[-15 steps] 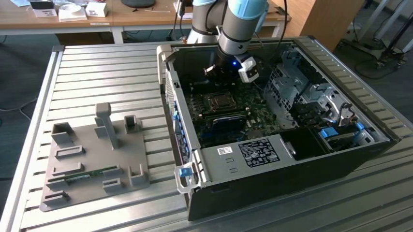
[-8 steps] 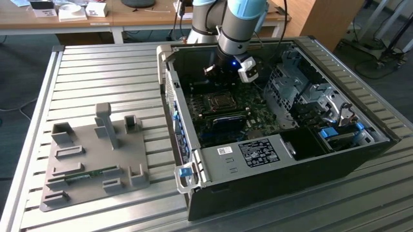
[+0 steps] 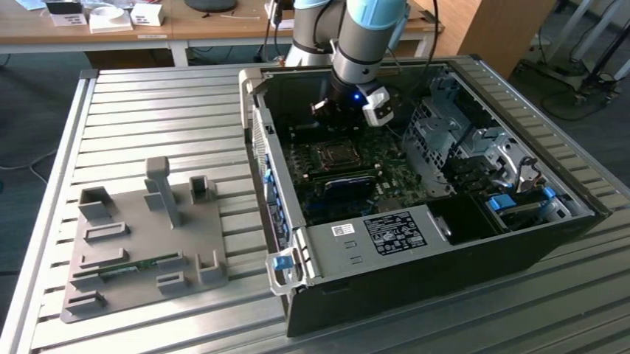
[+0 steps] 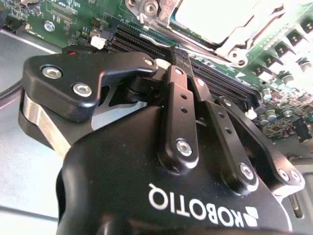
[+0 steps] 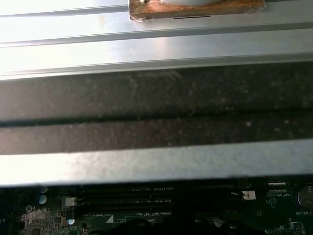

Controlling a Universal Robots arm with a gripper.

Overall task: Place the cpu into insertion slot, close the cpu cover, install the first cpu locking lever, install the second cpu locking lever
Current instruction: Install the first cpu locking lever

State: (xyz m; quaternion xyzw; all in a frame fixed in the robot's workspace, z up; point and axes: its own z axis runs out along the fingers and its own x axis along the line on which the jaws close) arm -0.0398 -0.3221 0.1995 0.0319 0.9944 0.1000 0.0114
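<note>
An open computer case (image 3: 414,287) lies on a slatted metal tabletop (image 3: 158,110), and the arm (image 3: 369,29) reaches down into it. The jaws hang low over the motherboard (image 3: 394,177), just beyond the socket towards the far wall of the case. In the second wrist view the two black fingers (image 4: 177,112) are clenched together with nothing visible between them, their tips close above the long dark memory slots (image 4: 225,81). The cpu (image 4: 208,12) shows as a pale flat square seated in the socket, apart from the jaws. The cpu cover (image 4: 244,32) frames it with silvery metal; I cannot tell whether it is fully down. A grey holder tray (image 3: 128,243) sits on the exterior view's left.
</note>
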